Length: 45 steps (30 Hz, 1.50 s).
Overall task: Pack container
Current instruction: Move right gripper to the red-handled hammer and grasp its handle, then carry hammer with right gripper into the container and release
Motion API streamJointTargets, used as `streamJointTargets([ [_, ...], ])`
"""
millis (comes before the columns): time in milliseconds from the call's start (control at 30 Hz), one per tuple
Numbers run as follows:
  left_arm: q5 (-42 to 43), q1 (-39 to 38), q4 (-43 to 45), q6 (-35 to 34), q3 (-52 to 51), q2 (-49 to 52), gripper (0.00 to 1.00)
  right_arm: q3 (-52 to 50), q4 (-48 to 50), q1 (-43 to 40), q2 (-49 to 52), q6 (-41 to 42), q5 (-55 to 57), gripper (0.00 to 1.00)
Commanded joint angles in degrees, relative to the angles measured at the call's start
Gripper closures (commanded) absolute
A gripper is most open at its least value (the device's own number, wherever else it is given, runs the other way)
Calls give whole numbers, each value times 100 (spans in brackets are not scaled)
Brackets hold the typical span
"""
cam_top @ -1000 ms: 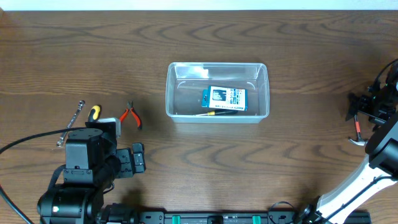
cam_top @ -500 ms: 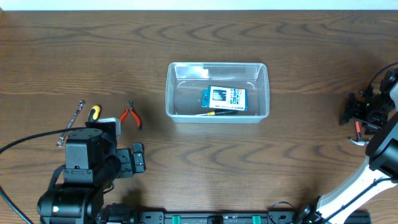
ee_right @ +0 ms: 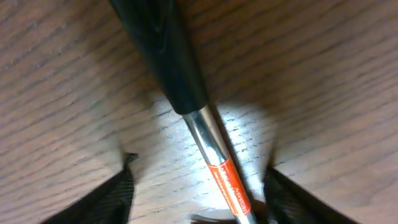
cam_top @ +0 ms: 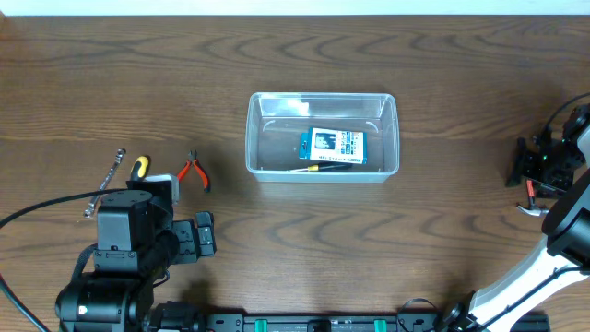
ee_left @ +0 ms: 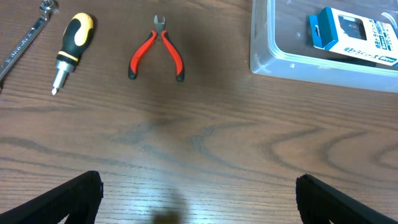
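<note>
The clear container (cam_top: 256, 138) stands mid-table and holds a blue-and-white box (cam_top: 334, 146) and a thin yellow-tipped tool (cam_top: 320, 167). Its corner also shows in the left wrist view (ee_left: 261, 59). My right gripper (cam_top: 541, 166) is open at the far right, low over a tool with a black handle and a chrome shaft bearing an orange label (ee_right: 205, 134). The shaft lies between the jaws (ee_right: 199, 180), which are not closed on it. My left gripper (ee_left: 199, 190) is open and empty above bare wood.
Red pliers (cam_top: 194, 171), a yellow-and-black screwdriver (cam_top: 138, 167) and a wrench (cam_top: 104, 183) lie left of the container, just beyond the left arm. They also show in the left wrist view: pliers (ee_left: 156, 53), screwdriver (ee_left: 71, 51).
My right gripper has shifted slightly left and down over the black-handled tool. The left arm and the container have not moved.
</note>
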Motion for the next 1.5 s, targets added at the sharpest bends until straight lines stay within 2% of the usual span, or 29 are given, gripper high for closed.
streamJointTargets([
  [0,-31,22,4,59,92,22,2,-229,61,-20,236,-46,-105,44],
  [133,-31,22,4,59,92,22,2,-229,61,-20,236,-42,-105,63],
  [233,-31,22,4,59,92,22,2,-229,74,-20,236,22,-105,71],
  [900,-31,22,4,81,92,22,2,-229,83,-20,236,66,-103,91],
  [1000,-31,22,4,81,92,22,2,-229,98,-20,236,70,-105,99],
  [1233,-31,22,4,79,92,22,2,-13,-9,116,98,391,-278,99],
  [1400,-31,22,4,81,92,22,2,688,-208,702,-485,345,-575,99],
  [1467,-31,22,4,81,92,22,2,1067,-332,1093,-811,74,-785,99],
])
